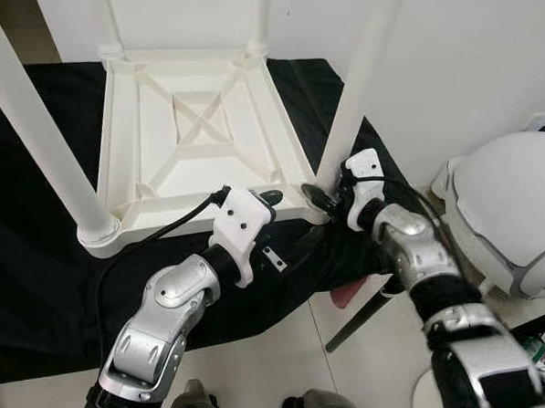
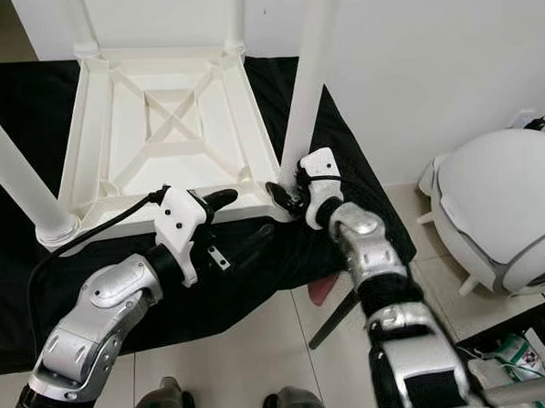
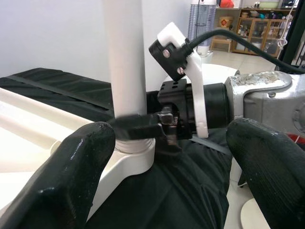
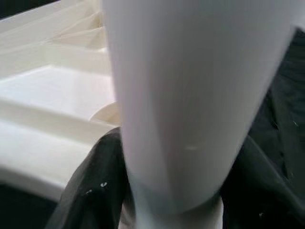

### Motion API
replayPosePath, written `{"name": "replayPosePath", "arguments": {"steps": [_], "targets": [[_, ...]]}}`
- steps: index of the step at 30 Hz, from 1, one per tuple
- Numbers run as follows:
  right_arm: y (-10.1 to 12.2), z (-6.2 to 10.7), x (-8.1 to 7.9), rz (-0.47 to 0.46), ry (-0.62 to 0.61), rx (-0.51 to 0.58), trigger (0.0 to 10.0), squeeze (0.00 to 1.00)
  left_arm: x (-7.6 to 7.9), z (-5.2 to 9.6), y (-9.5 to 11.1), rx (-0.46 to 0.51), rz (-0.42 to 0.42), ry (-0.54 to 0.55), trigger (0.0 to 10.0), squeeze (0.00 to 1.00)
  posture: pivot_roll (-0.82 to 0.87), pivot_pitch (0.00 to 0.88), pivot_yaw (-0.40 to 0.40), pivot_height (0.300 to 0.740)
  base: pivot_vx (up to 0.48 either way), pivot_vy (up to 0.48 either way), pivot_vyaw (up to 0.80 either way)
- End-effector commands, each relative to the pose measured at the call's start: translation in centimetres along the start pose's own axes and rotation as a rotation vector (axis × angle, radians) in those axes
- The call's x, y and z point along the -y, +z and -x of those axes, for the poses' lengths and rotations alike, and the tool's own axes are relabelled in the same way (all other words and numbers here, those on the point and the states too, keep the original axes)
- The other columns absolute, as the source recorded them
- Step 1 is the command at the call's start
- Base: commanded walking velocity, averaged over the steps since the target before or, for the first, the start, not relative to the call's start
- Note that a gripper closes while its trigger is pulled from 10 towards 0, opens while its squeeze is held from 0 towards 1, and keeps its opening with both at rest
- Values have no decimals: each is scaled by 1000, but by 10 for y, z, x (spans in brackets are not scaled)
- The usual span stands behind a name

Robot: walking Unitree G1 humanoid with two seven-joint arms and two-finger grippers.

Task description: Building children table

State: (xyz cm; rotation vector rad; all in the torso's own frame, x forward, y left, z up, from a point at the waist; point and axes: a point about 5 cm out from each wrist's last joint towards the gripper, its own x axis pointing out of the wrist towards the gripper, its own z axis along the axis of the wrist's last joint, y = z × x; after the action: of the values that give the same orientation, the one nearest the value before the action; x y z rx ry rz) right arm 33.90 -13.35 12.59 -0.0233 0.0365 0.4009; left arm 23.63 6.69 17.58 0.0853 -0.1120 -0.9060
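A white plastic children's table [image 1: 121, 111] lies upside down on a black cloth [image 1: 39, 289], with legs standing up from its corners. My right gripper [image 1: 322, 194] is shut around the base of the near right leg [image 1: 357, 81], just above its corner socket; one black finger [image 4: 90, 191] shows on each side of the leg [image 4: 190, 95]. My left gripper [image 2: 241, 219] is open at the table's near edge, a little left of that corner and touching nothing. In the left wrist view its wide-apart fingers [image 3: 71, 176] frame the leg [image 3: 125, 57] and the right gripper [image 3: 143, 128].
The near left leg [image 1: 31, 125] rises steeply at the left. A white domed appliance [image 1: 510, 210] stands on the tiled floor at the right, by the white wall. A dark bar [image 1: 356, 323] and something pink [image 1: 350, 294] lie by the cloth's edge.
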Motion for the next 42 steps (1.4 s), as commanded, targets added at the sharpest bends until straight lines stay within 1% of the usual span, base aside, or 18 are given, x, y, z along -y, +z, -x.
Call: {"name": "replayPosePath", "arguments": {"steps": [1,4,5,7,8,10,15,16,17,21,25,27,28,29,31,36,40,42], "targets": [[-1,5,5,-17,-116,-14,10000,0,1,0,1,3,3,18,10000,0,21,25,-91,740,0,0,0],[-3,11,-6,-8,-261,-8,10000,0,2,-1,1,2,5,11,10000,0,19,25,-88,740,0,0,0],[-3,11,-6,-8,-261,-8,10000,0,2,-1,1,2,5,11,10000,0,19,25,-88,740,0,0,0],[-7,7,-19,-50,-336,-35,10000,0,3,-2,1,4,7,5,10000,0,16,25,-85,740,0,0,0],[-7,7,-19,-50,-336,-35,10000,0,3,-2,1,4,7,5,10000,0,16,25,-85,740,0,0,0],[-5,4,-33,-83,-314,-46,10000,0,3,-3,1,6,7,2,10000,0,22,23,-84,740,0,0,0],[-2,5,-34,-98,-284,-48,10000,0,3,-2,1,4,8,2,10000,0,23,23,-89,740,0,0,0],[-2,6,-33,-98,-278,-56,10000,176,4,-2,1,4,8,3,10000,0,23,23,-89,740,0,0,0],[-1,9,-33,-121,-260,-55,10000,1000,4,-2,1,4,9,5,10000,0,27,18,-93,740,0,0,0],[5,13,-33,-156,-209,-25,10000,1000,4,-2,1,7,10,9,10000,0,29,14,-93,740,0,0,0],[9,20,-22,-112,-174,-7,10000,1000,4,-1,1,7,10,9,10000,0,31,12,-93,740,0,0,0],[10,25,-13,-48,-164,-8,10000,1000,3,0,0,2,6,9,10000,0,32,8,-94,740,0,0,0],[10,25,-13,-48,-164,-8,10000,1000,3,0,0,2,6,9,10000,0,32,8,-94,740,0,0,0],[10,29,-8,-28,-134,-9,10000,0,3,0,0,0,5,9,10000,0,30,4,-95,740,0,0,0],[11,33,-3,-8,-105,-5,10000,0,3,1,-1,-1,5,8,10000,0,28,3,-93,740,0,0,0],[3,40,11,113,132,-52,10000,0,4,-1,0,1,4,-3,10000,0,19,0,-87,740,0,0,0],[0,39,13,131,174,-62,10000,0,3,-2,0,1,3,-5,10000,0,18,0,-83,740,0,0,0],[-1,34,13,145,226,-70,10000,0,3,-2,0,2,1,-8,10000,0,15,0,-81,740,0,0,0]]}}
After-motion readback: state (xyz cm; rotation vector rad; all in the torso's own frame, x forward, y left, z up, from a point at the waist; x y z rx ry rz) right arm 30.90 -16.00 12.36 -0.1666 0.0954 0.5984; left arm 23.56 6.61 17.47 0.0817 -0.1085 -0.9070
